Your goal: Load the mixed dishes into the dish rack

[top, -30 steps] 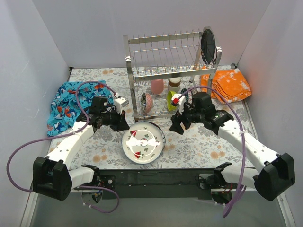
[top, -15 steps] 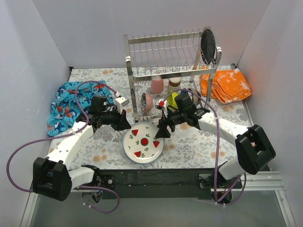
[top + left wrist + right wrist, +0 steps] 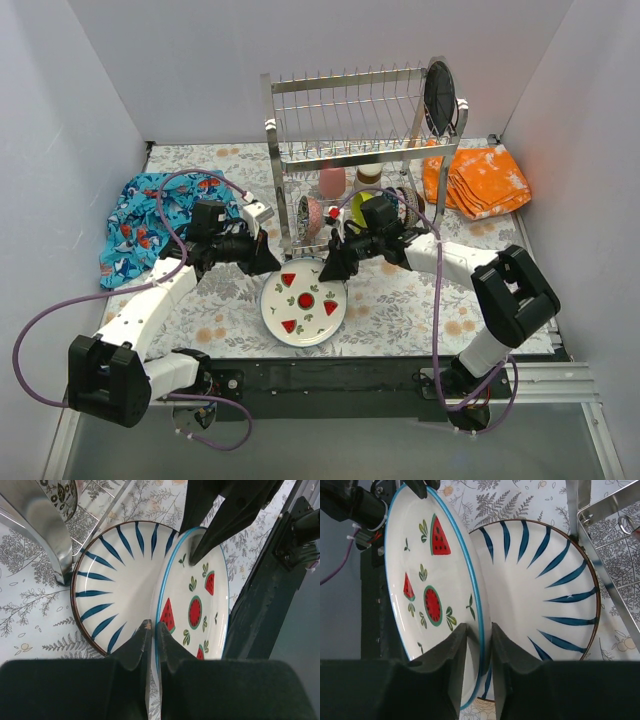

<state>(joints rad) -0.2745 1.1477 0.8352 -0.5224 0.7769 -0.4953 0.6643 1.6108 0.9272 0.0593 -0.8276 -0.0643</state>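
A white blue-rimmed plate with red watermelon marks [image 3: 305, 302] is held tilted just in front of the dish rack [image 3: 350, 120]. My left gripper [image 3: 152, 625] is shut on its left rim [image 3: 200, 605]. On the opposite rim, my right gripper [image 3: 479, 626] has its jaws closed around the edge [image 3: 430, 580]. Flat on the table under it lies a white plate with blue stripes and a brown rim [image 3: 540, 595]. A black plate [image 3: 440, 95] stands in the rack's upper shelf. The lower shelf holds a pink cup [image 3: 332, 182], a patterned bowl [image 3: 311, 215] and a lime bowl [image 3: 360, 212].
A blue patterned cloth [image 3: 145, 215] lies at the left, and a folded orange cloth [image 3: 480, 178] sits right of the rack. A chrome rack post [image 3: 45, 525] stands close beside the striped plate. The dark table edge [image 3: 330, 375] runs near the arm bases.
My right arm has swung left to the plate and its jaws have closed on the rim. The plate has shifted slightly; my left gripper keeps its hold.
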